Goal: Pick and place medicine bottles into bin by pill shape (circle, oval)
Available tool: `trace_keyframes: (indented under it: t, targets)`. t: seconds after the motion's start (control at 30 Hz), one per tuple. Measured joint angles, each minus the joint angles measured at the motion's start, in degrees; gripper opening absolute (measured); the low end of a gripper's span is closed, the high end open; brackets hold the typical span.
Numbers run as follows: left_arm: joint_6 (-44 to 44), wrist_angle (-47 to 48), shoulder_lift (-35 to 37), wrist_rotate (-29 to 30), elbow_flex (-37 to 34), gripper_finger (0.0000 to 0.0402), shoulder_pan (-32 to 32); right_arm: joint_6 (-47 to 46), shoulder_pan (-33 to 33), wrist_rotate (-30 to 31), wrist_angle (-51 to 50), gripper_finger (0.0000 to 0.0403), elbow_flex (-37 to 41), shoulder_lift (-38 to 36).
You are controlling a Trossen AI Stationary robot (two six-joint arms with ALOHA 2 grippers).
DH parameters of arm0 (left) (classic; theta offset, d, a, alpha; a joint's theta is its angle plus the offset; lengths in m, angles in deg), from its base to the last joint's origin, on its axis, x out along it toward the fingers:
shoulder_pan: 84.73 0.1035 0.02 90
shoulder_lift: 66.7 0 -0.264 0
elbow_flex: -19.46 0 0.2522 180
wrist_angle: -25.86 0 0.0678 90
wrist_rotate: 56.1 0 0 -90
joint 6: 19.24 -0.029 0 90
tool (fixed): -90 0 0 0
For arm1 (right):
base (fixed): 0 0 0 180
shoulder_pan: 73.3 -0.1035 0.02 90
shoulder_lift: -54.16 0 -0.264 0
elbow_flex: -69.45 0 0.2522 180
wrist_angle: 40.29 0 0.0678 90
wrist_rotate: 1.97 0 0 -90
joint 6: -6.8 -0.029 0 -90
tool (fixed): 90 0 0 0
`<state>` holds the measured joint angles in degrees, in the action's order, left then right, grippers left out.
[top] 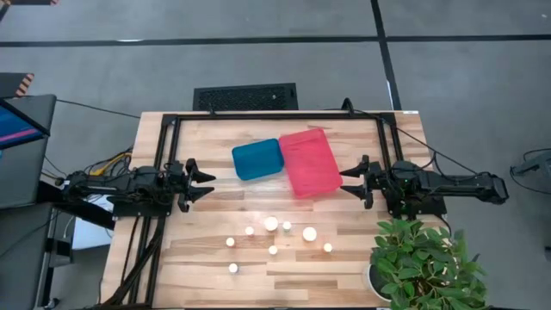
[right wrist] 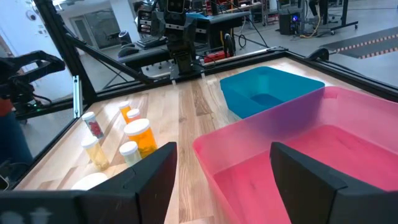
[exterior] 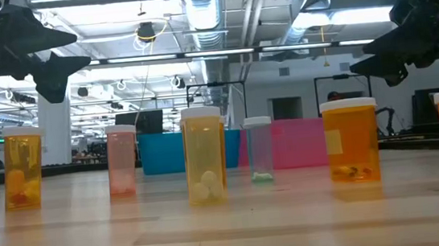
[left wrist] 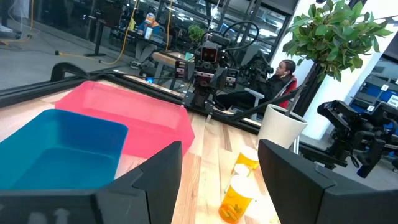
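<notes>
Pink plastic marks the middle of the wooden table [top: 362,258]: the pink bin [top: 310,162] lies touching the smaller blue bin [top: 258,159] on its left-arm side. The medicine bottles [top: 271,224], white-capped and mostly amber-bodied, stand scattered on the boards in front of the pink bin, well apart from it. To either side of the bins hang the left gripper [top: 205,182] and right gripper [top: 349,183], both above the table with fingers partly open and holding nothing. A potted plant [top: 422,263] sits at the table corner beyond the bottles, nearest the right arm.
</notes>
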<state>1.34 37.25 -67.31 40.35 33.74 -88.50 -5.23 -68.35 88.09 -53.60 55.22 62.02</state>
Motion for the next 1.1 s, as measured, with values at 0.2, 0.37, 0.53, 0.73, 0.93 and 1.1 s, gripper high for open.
trace_keyframes:
  t: [0.2,0.37,0.53,0.73,0.93,1.1]
  targets:
    - [0.0,0.0,0.0,0.0,0.0,0.0204,0.0,0.0,0.0,0.0,0.0,0.0271,0.0,0.0]
    - [0.0,0.0,0.0,0.0,0.0,0.0204,0.0,0.0,0.0,0.0,0.0,0.0271,0.0,0.0]
    - [0.0,0.0,0.0,0.0,0.0,0.0204,0.0,0.0,0.0,0.0,0.0,0.0271,0.0,0.0]
    - [0.0,0.0,0.0,0.0,0.0,0.0204,0.0,0.0,0.0,0.0,0.0,0.0271,0.0,0.0]
    - [0.8,0.0,0.0,0.0,0.0,0.0204,0.0,0.0,0.0,0.0,0.0,0.0271,0.0,0.0]
    - [2.4,-0.3,-0.2,1.6,0.0,0.0204,0.0,0.0,0.0,0.0,0.0,0.0271,0.0,0.0]
